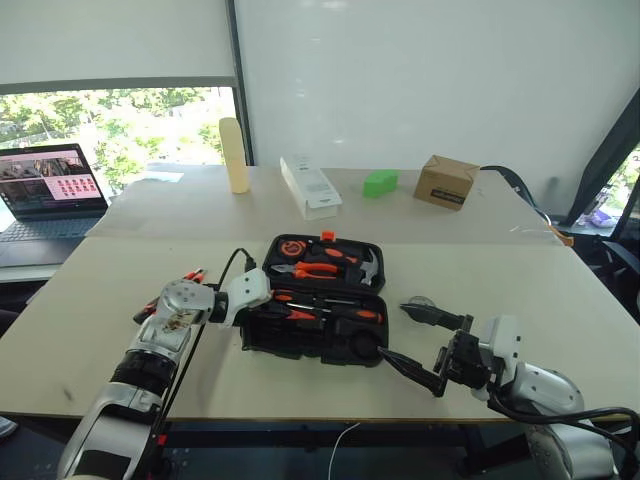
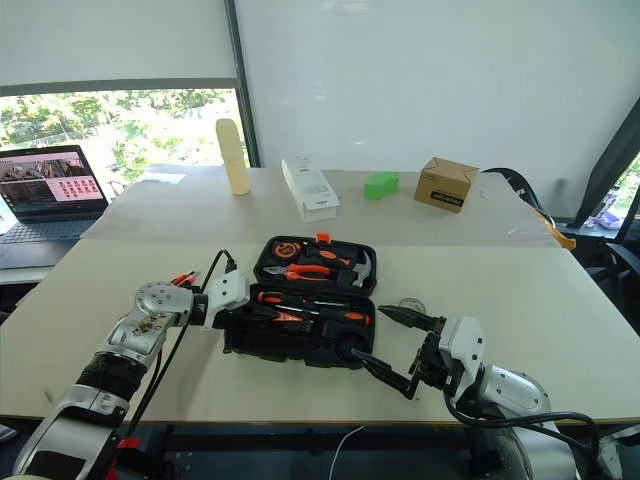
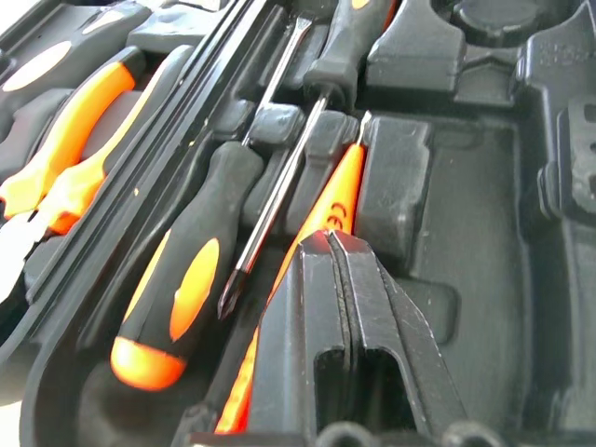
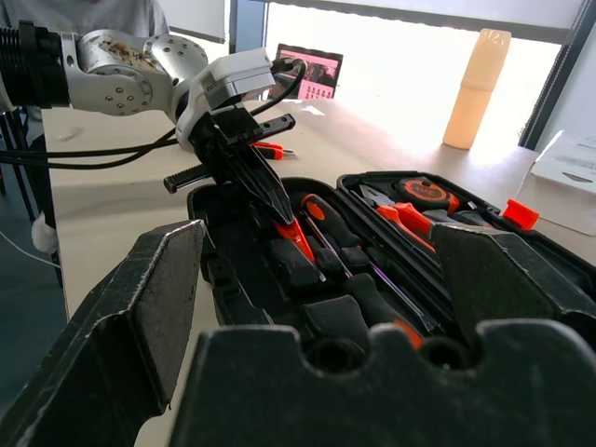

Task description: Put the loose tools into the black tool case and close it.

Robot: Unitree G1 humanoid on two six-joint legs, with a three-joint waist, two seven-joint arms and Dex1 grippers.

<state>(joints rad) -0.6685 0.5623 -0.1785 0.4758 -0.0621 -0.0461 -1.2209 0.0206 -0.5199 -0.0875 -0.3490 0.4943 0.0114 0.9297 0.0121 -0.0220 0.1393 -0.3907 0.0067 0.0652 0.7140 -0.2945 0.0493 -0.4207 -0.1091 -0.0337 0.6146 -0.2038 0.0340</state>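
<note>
The left gripper (image 4: 279, 212) has its black fingers (image 3: 368, 317) pressed together on a small flat all-orange tool (image 3: 326, 209), just over the near tray of the open black moulded plastic tool case (image 1: 300, 345). To seat it well, the tool probably should be lowered along its shaped slot, beside the orange-and-black-handled screwdriver (image 3: 177, 293) already lying there, and let go only once it rests flat. The right gripper (image 2: 390, 345) waits with fingers wide apart and empty, just off the case's corner. More orange-and-black tools (image 1: 165, 295) lie on the pale wooden tabletop (image 1: 560, 300) behind the left wrist. Beyond sit a brown cardboard box (image 1: 445, 182), a white carton (image 1: 311, 187), a green object (image 1: 380, 182), a laptop (image 1: 48, 195) and a window.
</note>
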